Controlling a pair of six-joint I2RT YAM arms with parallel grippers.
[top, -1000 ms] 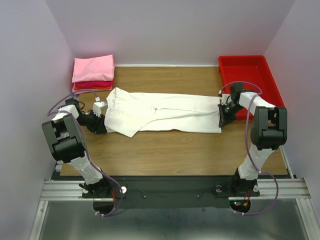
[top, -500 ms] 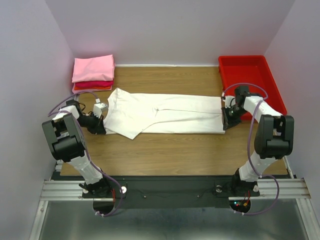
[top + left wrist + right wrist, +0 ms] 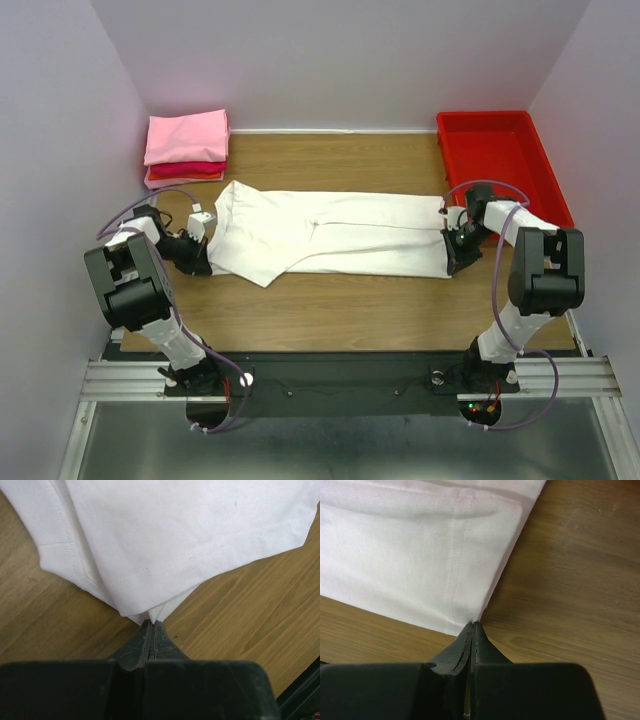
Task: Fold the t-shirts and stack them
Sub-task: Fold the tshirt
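White t-shirt (image 3: 330,232) lies as a long band across centre frame, left gripper (image 3: 152,626) and right gripper (image 3: 472,626) each clamped on an end corner, apparently to hold it taut for the next fold; pink and red tees (image 3: 186,148) sit stacked upper left

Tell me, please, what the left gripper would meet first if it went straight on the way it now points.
The white t-shirt: the left gripper is shut on its folded corner, and the cloth spreads straight ahead on the table. Going on would probably just bunch the shirt.
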